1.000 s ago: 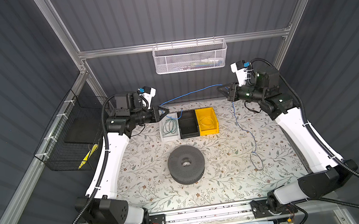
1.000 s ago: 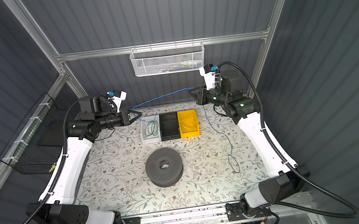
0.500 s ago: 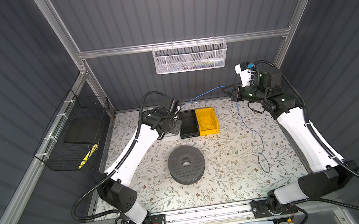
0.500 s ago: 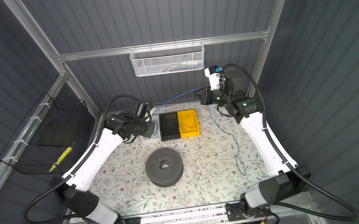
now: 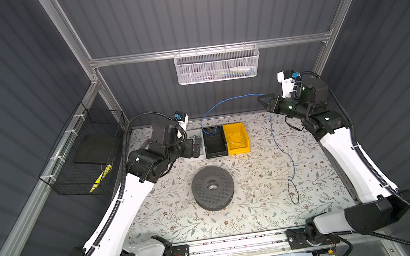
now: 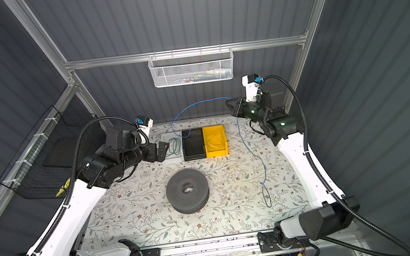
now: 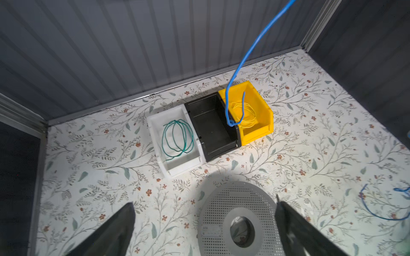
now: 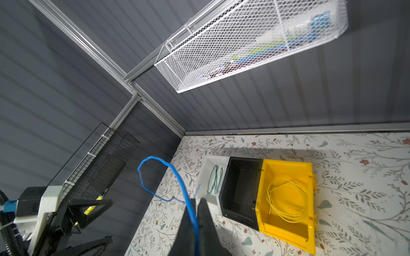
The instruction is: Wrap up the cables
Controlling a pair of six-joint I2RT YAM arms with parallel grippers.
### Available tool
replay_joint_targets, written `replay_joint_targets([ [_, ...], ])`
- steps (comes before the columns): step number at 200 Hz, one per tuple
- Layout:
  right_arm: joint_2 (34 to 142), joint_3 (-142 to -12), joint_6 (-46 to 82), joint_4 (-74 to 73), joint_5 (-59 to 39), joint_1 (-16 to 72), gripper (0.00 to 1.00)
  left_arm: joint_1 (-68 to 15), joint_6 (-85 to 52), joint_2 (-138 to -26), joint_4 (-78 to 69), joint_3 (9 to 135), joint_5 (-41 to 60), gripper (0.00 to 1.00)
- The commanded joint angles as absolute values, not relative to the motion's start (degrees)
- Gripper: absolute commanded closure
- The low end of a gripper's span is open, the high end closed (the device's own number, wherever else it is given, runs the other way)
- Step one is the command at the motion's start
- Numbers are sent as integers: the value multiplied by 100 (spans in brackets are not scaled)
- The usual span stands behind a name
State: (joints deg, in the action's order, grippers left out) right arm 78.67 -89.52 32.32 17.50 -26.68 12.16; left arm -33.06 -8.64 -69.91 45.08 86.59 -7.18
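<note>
Right gripper is up high at the back, clenched tight on the blue wire, and the right wrist view shows the strand pinched between its fingers. From there the wire arcs across and comes down at the black bin. Its other stretch hangs to the floral table and ends in a loose loop on the right. Left gripper hovers over the white bin with its jaws spread wide and nothing between them. A green wire coil sits in the white bin and a yellow wire coil in the yellow bin. The grey perforated spool lies mid-table, well apart from the wire.
</note>
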Motion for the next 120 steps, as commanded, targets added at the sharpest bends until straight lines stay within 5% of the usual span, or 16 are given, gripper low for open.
replay_joint_targets([
  [1,7579,-8622,3812,1215,-2578,1161,100,-3296,-2203,-6567,3217,7670,77,2],
  [55,7195,-7964,4730,345,-2458,1138,100,-3304,-4465,-5770,-123,5193,284,6],
  [120,7154,-7731,5357,-121,-2468,1143,100,-3313,-4584,-6098,-1996,4747,535,2],
])
